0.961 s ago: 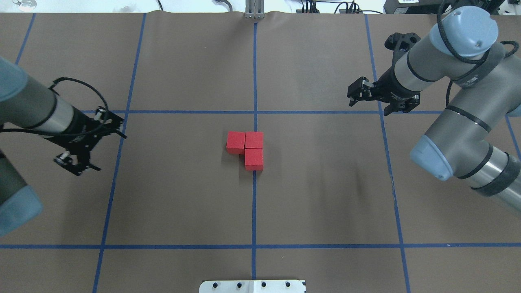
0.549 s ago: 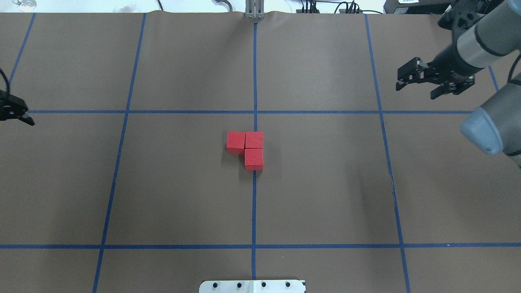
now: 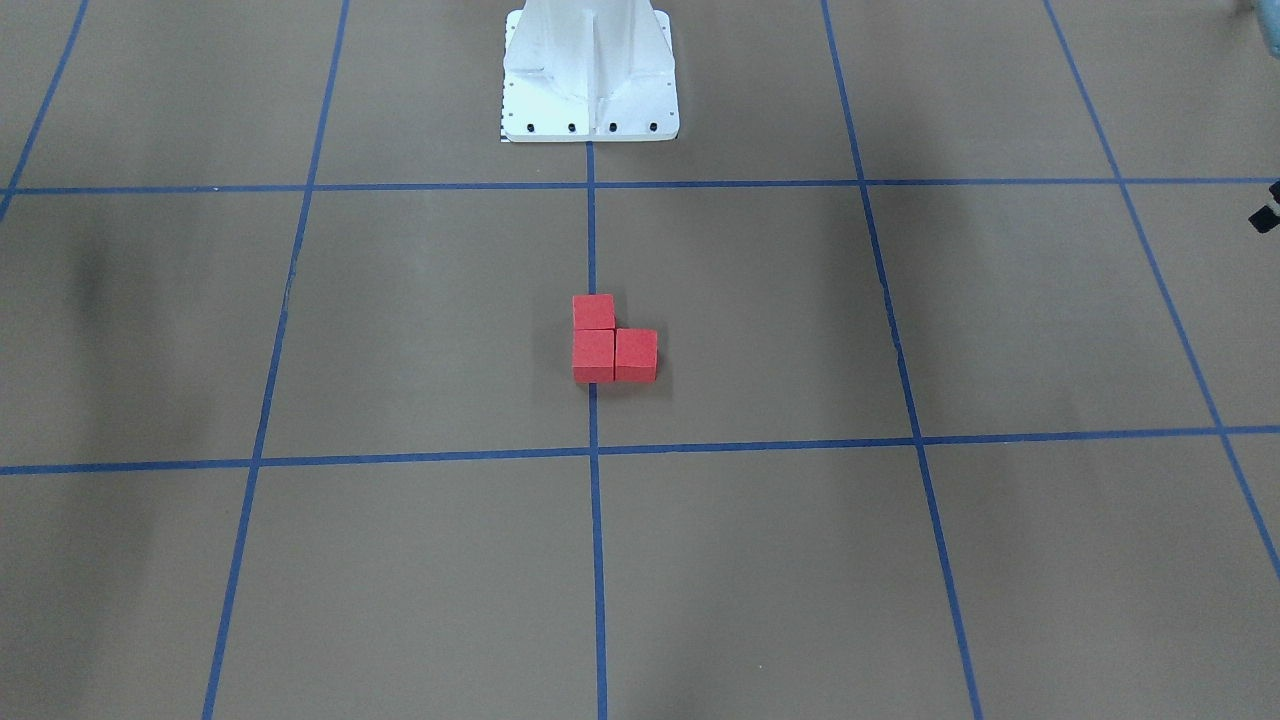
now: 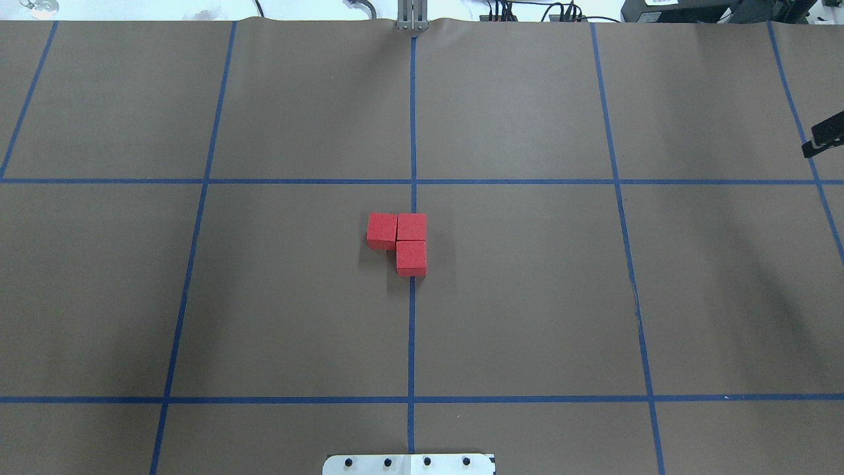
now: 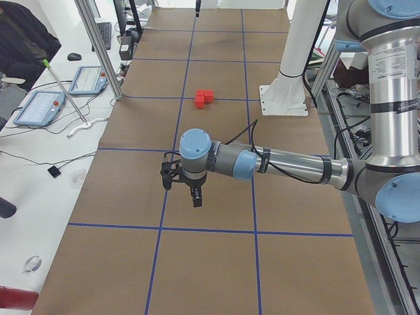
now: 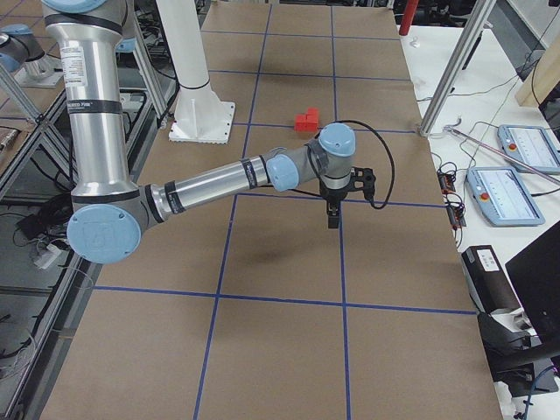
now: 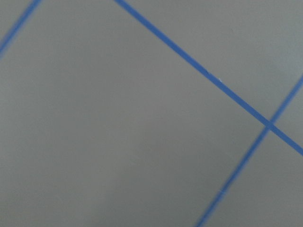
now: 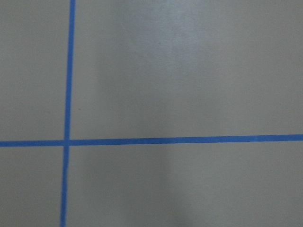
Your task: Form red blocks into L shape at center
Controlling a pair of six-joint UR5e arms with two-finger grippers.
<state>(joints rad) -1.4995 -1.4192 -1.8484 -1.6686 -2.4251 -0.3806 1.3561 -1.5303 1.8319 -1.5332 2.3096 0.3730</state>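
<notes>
Overhead exterior view: three red blocks [image 4: 411, 227] are seen pressed together in an L at the centre [image 4: 435, 297] of the brown surface [image 4: 527, 99], which is gridded with blue tape [image 4: 297, 181]. Two blocks are placed one behind the other on the middle tape line. The third is set against the farther one, on the robot's left. All three lie flat with their faces touching.

The left hand [image 5: 186, 187] is held high over the surface, well apart from the blocks, towards the table's left end. The right hand [image 6: 343, 199] is held likewise towards the right end. Only slivers of either are caught at the edges of the overhead and front views, but both are open. Nothing is seen held in either. Only bare surface and tape are shown by the wrist cameras.
</notes>
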